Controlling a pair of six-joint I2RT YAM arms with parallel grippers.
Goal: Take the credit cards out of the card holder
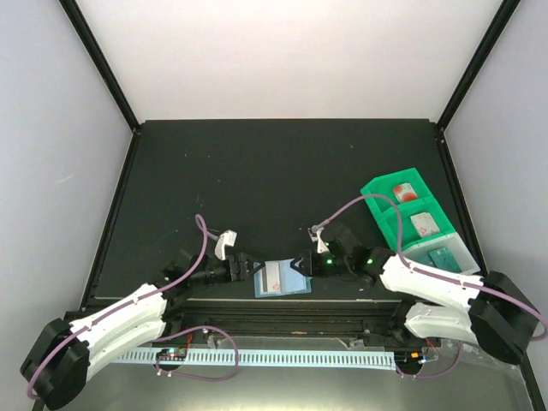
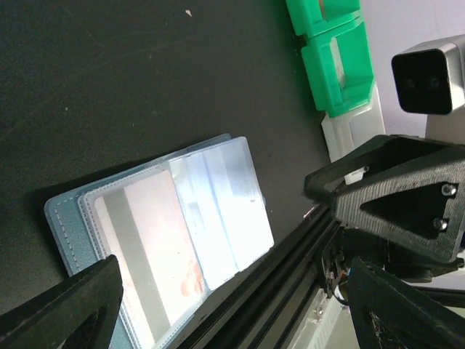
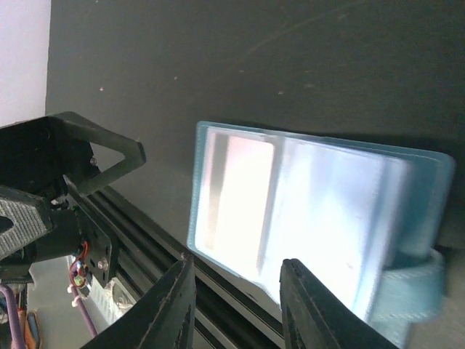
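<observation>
Light-blue card holder (image 1: 281, 280) lies between open left end effector (image 1: 253, 268) and half-closed right end effector (image 1: 300, 264), grip unclear.

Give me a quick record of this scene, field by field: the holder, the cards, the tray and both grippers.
holder: lying open at the table's near edge, between the grippers
card inside: white with a red blotch, under a clear sleeve
tray: green, on the right
in tray: red-blotched card, grey card, teal card, one per compartment
left gripper: open, at holder's left side
right gripper: part open, at holder's right edge
</observation>
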